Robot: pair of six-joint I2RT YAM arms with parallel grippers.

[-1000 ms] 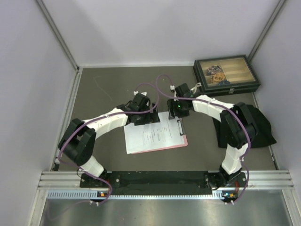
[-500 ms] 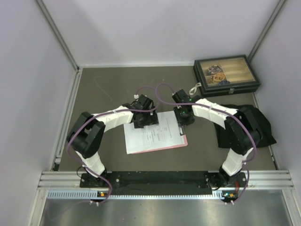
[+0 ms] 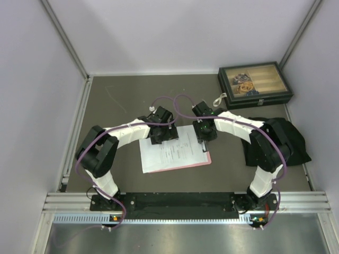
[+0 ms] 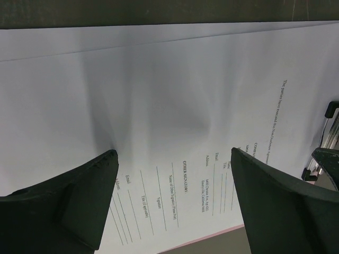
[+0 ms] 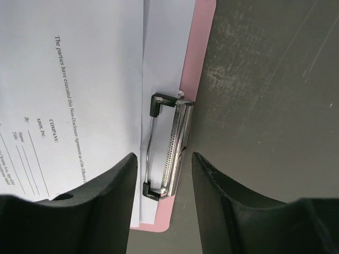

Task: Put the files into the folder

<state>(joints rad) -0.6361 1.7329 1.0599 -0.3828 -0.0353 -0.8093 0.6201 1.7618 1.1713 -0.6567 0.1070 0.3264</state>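
So the flat pink rectangular clipboard (image 3: pixel 198 162) lies on the dark grey tabletop (image 3: pixel 122 100), right between the two arms. The two white paper sheets (image 3: pixel 170 153) sit stacked on top of it. They cover nearly all of the board, so only a thin pink strip shows along the near and right edges.

The sparsely printed top sheet (image 4: pixel 159 100) has signature lines and a bit of address text. The plain white sheet underneath (image 5: pixel 165 47) pokes out past it on the clip side and also along the far edge.

The left claw (image 4: pixel 174 153) is spread wide with both fingers down at the top sheet. The paper looks a little rippled between them, but I honestly can't tell how hard they're pressing.

The right claw (image 5: pixel 164 157) is also spread, and it isn't pinching anything. It hangs right over the small metal clip (image 5: pixel 177 143) at the right short edge of the board, with one finger on each side of it. The clip's wire bar lies over the edge of the lower sheet. The printed sheet stops just short of that wire.

Off to the far right there's a dark rectangular box with a glass lid (image 3: pixel 255 84). A crumpled black cloth (image 3: pixel 295 138) lies beside the right arm. Both are well apart from the board.
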